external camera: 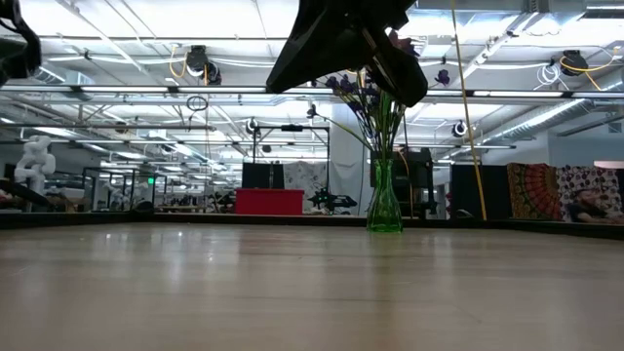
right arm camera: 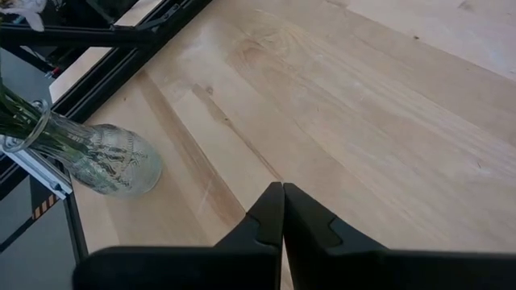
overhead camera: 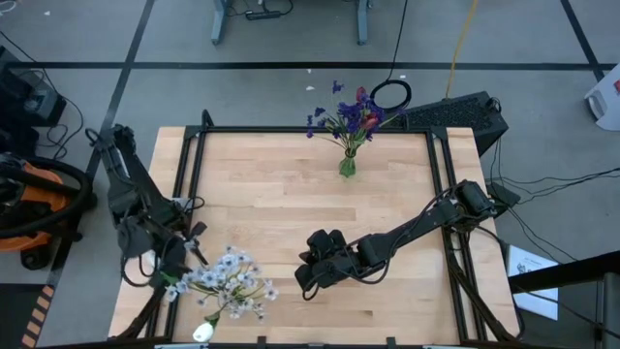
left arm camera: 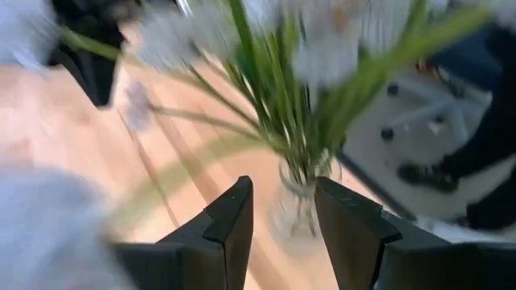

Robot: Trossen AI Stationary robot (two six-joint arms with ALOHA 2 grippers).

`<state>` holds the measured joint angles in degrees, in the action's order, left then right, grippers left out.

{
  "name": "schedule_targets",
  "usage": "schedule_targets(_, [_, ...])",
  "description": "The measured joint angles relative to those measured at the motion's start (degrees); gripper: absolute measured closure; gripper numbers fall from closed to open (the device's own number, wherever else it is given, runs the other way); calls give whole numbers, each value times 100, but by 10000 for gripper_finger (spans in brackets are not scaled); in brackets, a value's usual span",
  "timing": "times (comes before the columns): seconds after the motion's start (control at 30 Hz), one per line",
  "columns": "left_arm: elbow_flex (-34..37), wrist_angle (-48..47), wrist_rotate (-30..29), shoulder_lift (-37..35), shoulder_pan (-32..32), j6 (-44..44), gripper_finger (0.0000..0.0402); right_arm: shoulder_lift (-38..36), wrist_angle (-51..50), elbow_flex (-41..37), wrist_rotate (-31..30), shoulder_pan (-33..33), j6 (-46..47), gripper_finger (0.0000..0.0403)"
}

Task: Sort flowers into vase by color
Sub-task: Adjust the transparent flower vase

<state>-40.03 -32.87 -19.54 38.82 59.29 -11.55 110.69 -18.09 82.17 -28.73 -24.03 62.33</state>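
Pale wood covers the table (overhead camera: pixel 387 184), framed by black rails. Nearest, at the front left corner, a clear glass vase (right arm camera: pixel 113 165) with a patterned belly holds the white and pale blossom sprays (overhead camera: pixel 231 281), their green stems bunched in its neck; from above the blossoms spread over the front left of the boards, hiding most of the vase.

Just beside that bunch is the left gripper (left arm camera: pixel 282 221), reaching in from the left edge. Its two dark fingers stand apart with a plain gap between them, and nothing sits in the gap; through it the wrist camera sees the vase's neck and the stems farther off. Whether the fingers touch any blossom cannot be told.

Toward the front middle of the table the right gripper (right arm camera: pixel 282 213) hangs over bare wood, its arm stretched in from the right edge. Its fingers are pressed together and hold nothing.

Farthest, at the middle of the back edge, a green glass vase (external camera: pixel 383 207) stands upright on the boards, well apart from both grippers. In it are the purple-blue sprays (overhead camera: pixel 334 114) with a dark red bud (overhead camera: pixel 366 120) among them.
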Motion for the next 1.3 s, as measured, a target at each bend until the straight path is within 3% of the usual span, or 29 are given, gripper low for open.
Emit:
schedule_targets(0.37, [9,-440,747,655,0,474,261,0,2,0,-1,0,-6,403])
schedule_targets(0.77, [9,-848,799,1230,0,761,261,0,4,0,0,-4,-13,403])
schedule_targets(1.13, [-106,-946,908,1269,-2,763,261,0,0,0,0,-4,-74,403])
schedule_targets(1.3, [-142,-949,908,1269,0,758,295,0,-4,0,0,-4,-139,403])
